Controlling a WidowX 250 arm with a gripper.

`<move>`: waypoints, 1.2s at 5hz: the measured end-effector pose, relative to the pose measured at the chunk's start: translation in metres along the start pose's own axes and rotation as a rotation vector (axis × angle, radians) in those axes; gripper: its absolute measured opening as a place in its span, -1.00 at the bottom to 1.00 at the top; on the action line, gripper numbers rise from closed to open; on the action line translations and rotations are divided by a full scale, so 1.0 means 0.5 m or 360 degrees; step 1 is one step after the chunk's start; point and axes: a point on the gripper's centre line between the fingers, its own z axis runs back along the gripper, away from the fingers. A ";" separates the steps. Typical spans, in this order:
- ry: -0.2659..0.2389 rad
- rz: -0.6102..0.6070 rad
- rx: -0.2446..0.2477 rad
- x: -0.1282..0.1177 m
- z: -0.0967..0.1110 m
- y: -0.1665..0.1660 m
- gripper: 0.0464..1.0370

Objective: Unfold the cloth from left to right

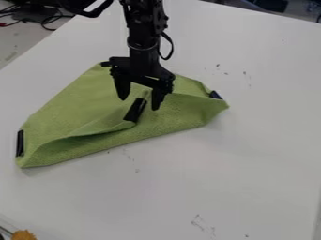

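Hangs over the folded green cloth (72, 104) with a wide-spread claw (138, 104).
Grips nothing; shows a black strip (134, 110) of the cloth between the fingertips, above the white table (188, 187) beneath it.

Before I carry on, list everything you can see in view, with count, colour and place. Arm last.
cloth: one, green, partly folded, on the table
dark strips: at least three, on the cloth's left edge, middle and right corner
table: one, white with dark scuffs, under the cloth
cables: several, black and red, top left
fuzzy item: one, orange-yellow, bottom left corner
arm: one, black, from the top edge
gripper: one, black, open over the cloth
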 end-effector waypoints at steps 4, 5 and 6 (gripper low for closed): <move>-0.0027 0.0024 -0.0073 -0.007 -0.020 -0.009 -0.10; -0.0017 0.0021 -0.0075 -0.008 -0.026 -0.004 -0.18; -0.0005 0.0016 -0.0074 -0.009 -0.028 -0.004 -0.16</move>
